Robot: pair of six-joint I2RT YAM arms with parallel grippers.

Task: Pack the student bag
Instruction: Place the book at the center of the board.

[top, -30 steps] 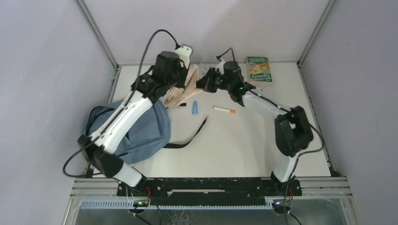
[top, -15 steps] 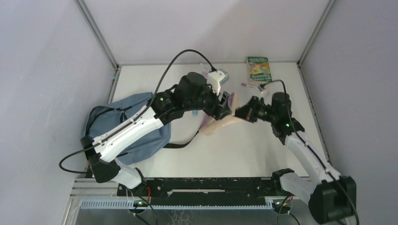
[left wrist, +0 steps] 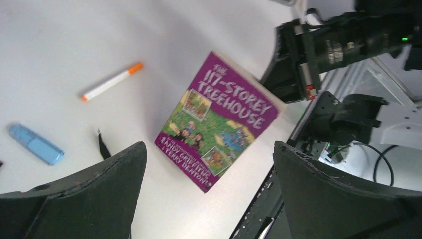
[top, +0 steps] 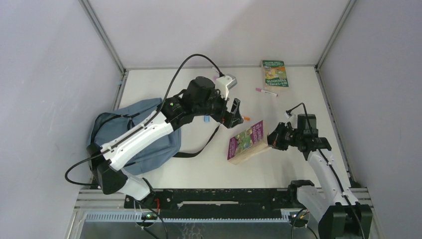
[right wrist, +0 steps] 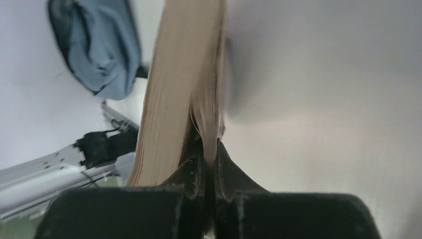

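The student bag (top: 149, 137), slate-blue with a black strap (top: 201, 145), lies at the left under my left arm; it also shows far off in the right wrist view (right wrist: 97, 47). A purple book (top: 246, 141) faces cover up near the table's middle front, and I cannot tell whether it rests on the table. My right gripper (top: 272, 140) is shut on a few pages at the book's right edge (right wrist: 174, 89). My left gripper (top: 233, 113) hangs open above and left of the purple book (left wrist: 219, 122), holding nothing.
A green book (top: 274, 73) lies at the far right. A pink-capped marker (top: 266, 92) is just in front of it. An orange-capped marker (left wrist: 112, 81) and a blue highlighter (left wrist: 36, 144) lie near my left gripper. The black front rail (top: 224, 195) runs along the near edge.
My left gripper has opened and let go of the purple book. The right arm has pulled the book from the far middle towards the near right, where it now faces cover up.
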